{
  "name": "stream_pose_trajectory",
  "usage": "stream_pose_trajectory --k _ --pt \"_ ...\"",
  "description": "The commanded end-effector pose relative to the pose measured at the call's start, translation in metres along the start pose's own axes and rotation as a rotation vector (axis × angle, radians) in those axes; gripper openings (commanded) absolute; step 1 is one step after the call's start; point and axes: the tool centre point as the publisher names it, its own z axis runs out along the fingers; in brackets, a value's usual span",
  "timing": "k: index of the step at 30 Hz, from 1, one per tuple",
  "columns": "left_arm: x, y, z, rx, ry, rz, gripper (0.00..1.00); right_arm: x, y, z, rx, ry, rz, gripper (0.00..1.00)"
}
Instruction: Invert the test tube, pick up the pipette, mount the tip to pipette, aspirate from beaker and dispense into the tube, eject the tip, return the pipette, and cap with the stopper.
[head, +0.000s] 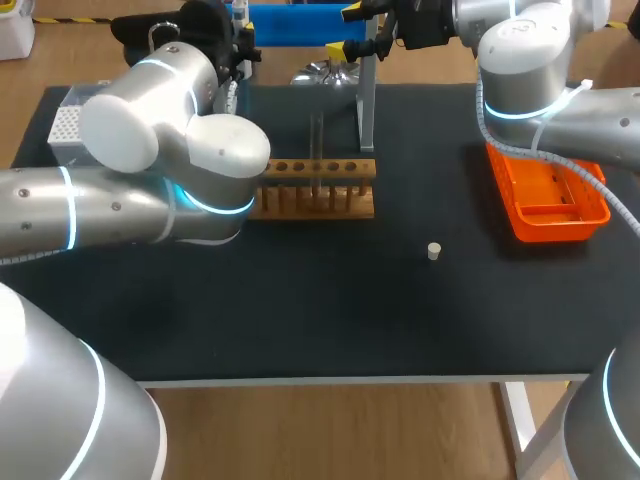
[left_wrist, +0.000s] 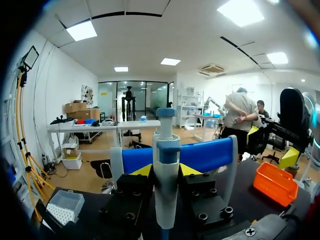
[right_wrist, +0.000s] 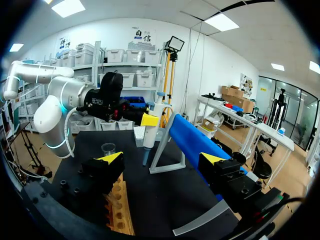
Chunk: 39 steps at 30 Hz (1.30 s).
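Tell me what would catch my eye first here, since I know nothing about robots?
The big white left arm fills the table's left side. Its left gripper is closed on a white-and-blue pipette held up near a blue stand bar. On the right sits a bright orange tray, with a wooden rack mid-table and a small pale stopper lying alone in front.

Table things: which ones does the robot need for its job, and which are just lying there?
Needed: pipette, tip box, test tube, beaker, stopper, blue stand.
Not named in the job: wooden rack, orange tray.
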Motion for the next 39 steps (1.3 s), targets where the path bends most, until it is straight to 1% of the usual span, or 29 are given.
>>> stream_pose_trajectory --k 1,17,30,39 --pt "-0.001 -0.001 0.009 -0.016 -0.003 0.000 0.00 0.000 0.000 -0.001 0.003 0.001 0.000 1.00" --pt "-0.010 0.003 0.028 -0.077 -0.011 -0.005 0.00 0.000 0.000 -0.001 0.003 0.001 0.000 1.00" --pt "-0.015 -0.001 0.039 -0.101 -0.018 -0.004 0.00 0.000 0.000 -0.001 0.003 0.001 0.000 1.00" --pt "-0.017 0.001 0.049 -0.122 -0.018 -0.017 0.00 0.000 0.000 -0.001 0.003 0.001 0.000 1.00"
